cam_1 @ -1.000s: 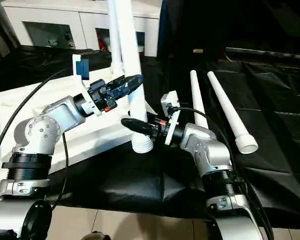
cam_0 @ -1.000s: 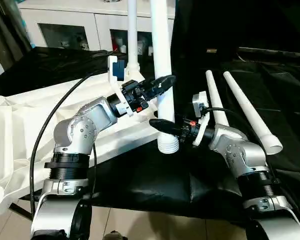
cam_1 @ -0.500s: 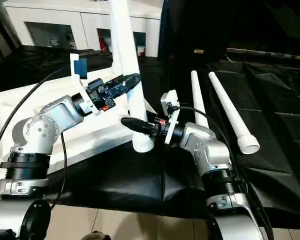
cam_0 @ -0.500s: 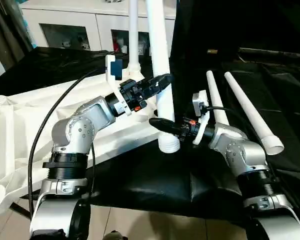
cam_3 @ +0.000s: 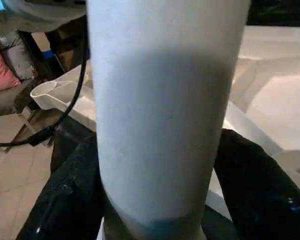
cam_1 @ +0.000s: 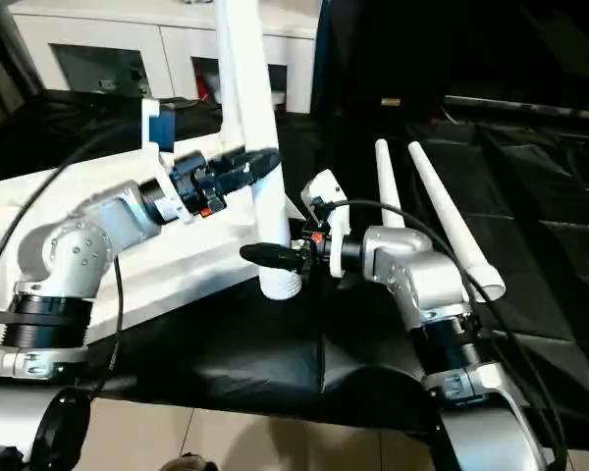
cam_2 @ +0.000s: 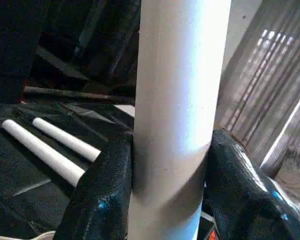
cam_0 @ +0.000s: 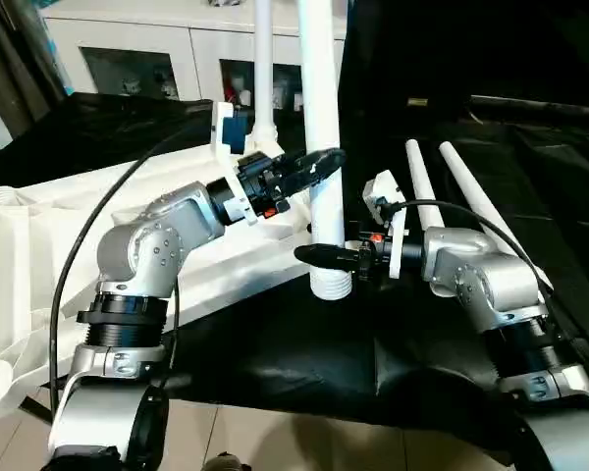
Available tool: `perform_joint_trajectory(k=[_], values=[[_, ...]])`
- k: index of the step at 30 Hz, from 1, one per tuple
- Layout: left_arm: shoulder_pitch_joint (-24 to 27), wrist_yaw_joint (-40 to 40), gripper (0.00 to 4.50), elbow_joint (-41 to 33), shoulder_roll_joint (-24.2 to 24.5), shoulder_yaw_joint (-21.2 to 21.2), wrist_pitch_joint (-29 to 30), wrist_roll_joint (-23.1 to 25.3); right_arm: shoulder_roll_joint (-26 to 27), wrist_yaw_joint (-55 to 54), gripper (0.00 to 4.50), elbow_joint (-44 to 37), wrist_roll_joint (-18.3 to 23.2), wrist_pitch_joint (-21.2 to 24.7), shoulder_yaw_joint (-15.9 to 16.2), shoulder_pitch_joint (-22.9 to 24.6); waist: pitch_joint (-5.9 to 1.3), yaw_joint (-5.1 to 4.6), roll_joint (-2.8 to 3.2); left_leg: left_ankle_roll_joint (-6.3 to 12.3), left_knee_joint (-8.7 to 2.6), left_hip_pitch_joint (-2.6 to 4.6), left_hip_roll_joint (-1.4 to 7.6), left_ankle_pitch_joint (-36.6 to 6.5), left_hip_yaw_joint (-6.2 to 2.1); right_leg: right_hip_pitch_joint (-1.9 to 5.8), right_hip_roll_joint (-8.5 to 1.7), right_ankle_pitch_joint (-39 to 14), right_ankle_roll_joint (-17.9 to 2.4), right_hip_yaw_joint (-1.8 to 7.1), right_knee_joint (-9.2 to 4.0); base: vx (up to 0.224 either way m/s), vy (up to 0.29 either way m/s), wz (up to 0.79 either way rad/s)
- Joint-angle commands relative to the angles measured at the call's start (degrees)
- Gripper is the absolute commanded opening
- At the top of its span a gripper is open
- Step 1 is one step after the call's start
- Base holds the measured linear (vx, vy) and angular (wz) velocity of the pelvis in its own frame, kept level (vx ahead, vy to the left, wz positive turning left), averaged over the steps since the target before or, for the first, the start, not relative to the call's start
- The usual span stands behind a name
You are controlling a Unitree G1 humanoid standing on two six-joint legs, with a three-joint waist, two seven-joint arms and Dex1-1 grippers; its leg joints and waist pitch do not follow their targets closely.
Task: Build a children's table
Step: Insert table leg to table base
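The children's table lies in parts. Its white top (cam_0: 39, 255) rests underside up on the left, with one leg (cam_0: 263, 59) standing in it. A second white leg (cam_0: 319, 78) stands upright at the top's near edge, its ribbed end (cam_0: 331, 285) just above the black cloth. My left gripper (cam_0: 326, 159) is shut on this leg at mid-height; its black fingers (cam_2: 100, 195) press both sides. Lower down, my right gripper (cam_0: 314, 255) straddles the same leg just above the ribbed end, its fingers (cam_3: 65, 200) spread on either side of it.
Two more loose white legs (cam_0: 422, 196) (cam_0: 491, 231) lie side by side on the black cloth to the right. A white cabinet with glass fronts (cam_0: 128, 59) stands behind. A black cable (cam_0: 88, 245) loops over the table top by my left arm.
My right arm has swung up at the elbow, bringing its gripper level, and its fingers have spread on the leg. My left gripper keeps its hold; the leg stands a little straighter.
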Motion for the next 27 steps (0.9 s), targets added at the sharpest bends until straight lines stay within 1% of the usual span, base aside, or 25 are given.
perform_joint_trajectory(k=[1,5,7,9,10,11,14,16,18,19,21,27], values=[[-0.64,-1.02,1.84,-2.06,0.67,-0.89,-0.60,0.23,-0.98,-0.01,3.17,-0.68,0.96,2.03,-0.58,-0.88,-4.69,0.25,0.03,1.55,-3.14,1.09,2.18,-5.47,-0.82,3.57,-4.83,-0.98,-11.82,2.84,-3.48,0.000,0.000,0.00],[-0.43,-1.72,1.84,-2.61,1.04,-1.81,-0.72,0.78,-1.49,0.48,3.17,-1.78,2.52,5.88,-0.70,-0.72,-4.71,0.35,0.03,1.47,-3.10,1.04,2.15,-5.39,-0.81,3.65,-4.74,-0.93,-11.77,2.81,-3.46,0.000,0.000,0.00],[-0.39,-1.81,1.84,-2.75,1.09,-2.17,-0.99,1.16,-1.48,0.46,3.17,-2.06,2.80,6.55,-0.75,-0.63,-4.72,0.44,0.03,1.39,-3.05,1.04,2.13,-5.30,-0.79,3.60,-4.75,-0.72,-11.70,2.83,-3.46,0.000,0.000,0.00],[-0.43,-1.73,1.84,-2.66,1.01,-2.42,-1.36,1.37,-0.97,0.19,3.17,-2.04,3.86,7.64,-1.51,-0.70,-4.73,0.49,0.07,1.26,-3.05,1.05,2.15,-5.51,-0.80,3.59,-4.80,-0.95,-11.65,2.84,-3.49,0.000,0.000,0.00],[-0.47,-1.66,1.84,-2.56,0.93,-2.51,-1.60,1.47,-0.66,-0.14,3.33,-1.85,4.29,8.08,-1.97,-0.83,-4.76,0.60,0.16,1.19,-3.06,1.10,2.20,-5.77,-0.82,3.55,-4.80,-1.21,-11.64,2.83,-3.51,0.000,0.000,0.00],[-0.54,-1.56,1.84,-2.41,0.84,-2.56,-1.82,1.57,-0.56,-0.32,3.43,-1.72,4.49,8.37,-2.16,-0.95,-4.76,0.62,0.11,1.01,-3.05,1.08,2.15,-5.92,-0.80,3.57,-4.81,-1.34,-11.65,2.83,-3.51,0.000,0.000,0.00],[-0.57,-1.67,1.84,-2.28,0.86,-2.74,-2.00,1.70,-0.87,-0.25,3.60,-2.12,4.41,8.50,-1.65,-0.84,-4.79,0.70,0.25,0.59,-3.05,1.13,2.18,-5.87,-0.84,3.51,-4.78,-1.19,-11.55,2.81,-3.45,0.000,0.000,0.00],[-0.57,-1.96,1.84,-2.14,1.01,-3.11,-2.23,1.98,-0.93,-0.81,3.87,-2.56,4.21,8.52,-1.64,-0.73,-4.80,0.79,0.20,0.48,-3.06,1.14,2.16,-5.97,-0.82,3.52,-4.77,-1.08,-11.48,2.84,-3.47,0.000,0.000,0.00],[-0.53,-2.10,1.84,-2.13,1.08,-3.23,-2.26,1.98,-1.08,-0.69,3.87,-2.66,4.36,8.63,-1.66,-0.74,-4.80,0.87,0.18,0.37,-3.05,1.16,2.17,-5.95,-0.83,3.52,-4.80,-1.03,-11.36,2.85,-3.48,0.000,0.000,0.00],[-0.50,-2.14,1.84,-2.13,1.11,-3.28,-2.28,1.94,-1.15,-0.69,3.92,-2.69,4.47,8.72,-1.66,-0.76,-4.82,0.93,0.32,0.31,-3.04,1.16,2.16,-5.99,-0.84,3.52,-4.79,-1.04,-11.36,2.84,-3.44,0.000,0.000,0.00],[-0.41,-2.22,1.84,-2.20,1.20,-3.47,-2.33,1.94,-1.39,-0.45,3.92,-2.79,4.57,8.83,-1.47,-0.78,-4.84,1.03,0.23,0.28,-3.02,1.15,2.15,-5.87,-0.83,3.54,-4.73,-0.52,-11.30,2.83,-3.40,0.000,0.000,0.00],[-0.03,-2.90,1.84,-2.76,1.48,-4.37,-2.22,1.96,-1.38,-0.16,3.92,-2.53,4.33,9.09,-0.74,-0.88,-4.87,1.15,0.24,0.16,-2.99,1.14,2.15,-6.07,-0.83,3.54,-4.78,-0.75,-11.35,2.84,-3.37,0.000,0.000,0.00]])
